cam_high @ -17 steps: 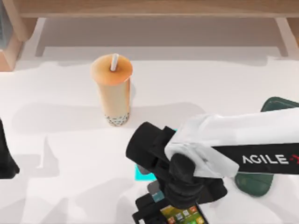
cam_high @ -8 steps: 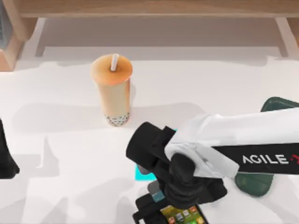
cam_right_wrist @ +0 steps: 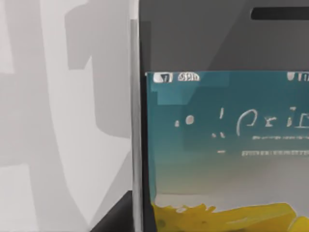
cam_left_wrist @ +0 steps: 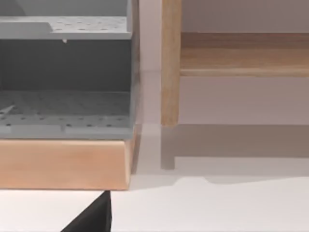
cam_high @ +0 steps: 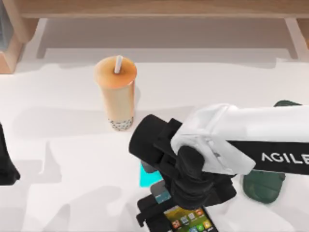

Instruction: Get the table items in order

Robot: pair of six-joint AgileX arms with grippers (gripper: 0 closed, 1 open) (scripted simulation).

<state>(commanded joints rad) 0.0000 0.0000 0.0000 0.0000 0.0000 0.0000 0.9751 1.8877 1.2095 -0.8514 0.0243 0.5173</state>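
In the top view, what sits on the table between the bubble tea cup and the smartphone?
The cyan pad lies there, partly under the right arm's black wrist, as the top view shows, between bubble tea cup and smartphone.

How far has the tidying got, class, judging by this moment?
Nothing looks put away yet. In hand: the right gripper is down at the phone, by the cyan pad. Left: the cup stands untouched on the table; the left arm sits parked.
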